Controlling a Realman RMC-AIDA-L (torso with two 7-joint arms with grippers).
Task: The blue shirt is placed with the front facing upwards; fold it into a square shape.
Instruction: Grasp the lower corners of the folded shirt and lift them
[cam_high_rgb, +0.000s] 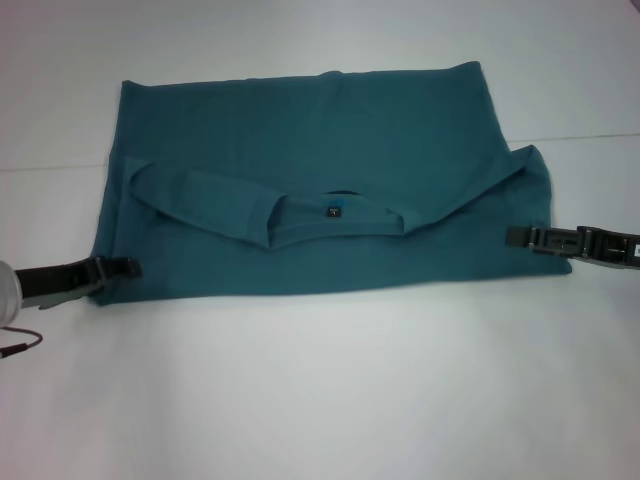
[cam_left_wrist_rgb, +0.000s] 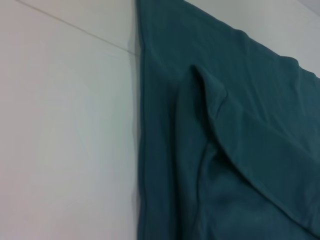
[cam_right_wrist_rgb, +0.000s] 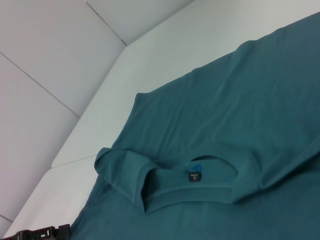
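Now | blue shirt (cam_high_rgb: 330, 200) between left gripper (cam_high_rgb: 125, 268) | right gripper (cam_high_rgb: 520, 238)

One blue shirt (cam_high_rgb: 320, 150) lies on one white table (cam_high_rgb: 320, 400), bearing one round collar (cam_high_rgb: 335, 225) with one small dark label (cam_high_rgb: 333, 210). Two grippers are present: the left gripper (cam_high_rgb: 122, 268) at the shirt's left edge and the right gripper (cam_high_rgb: 520, 237) at its right edge.
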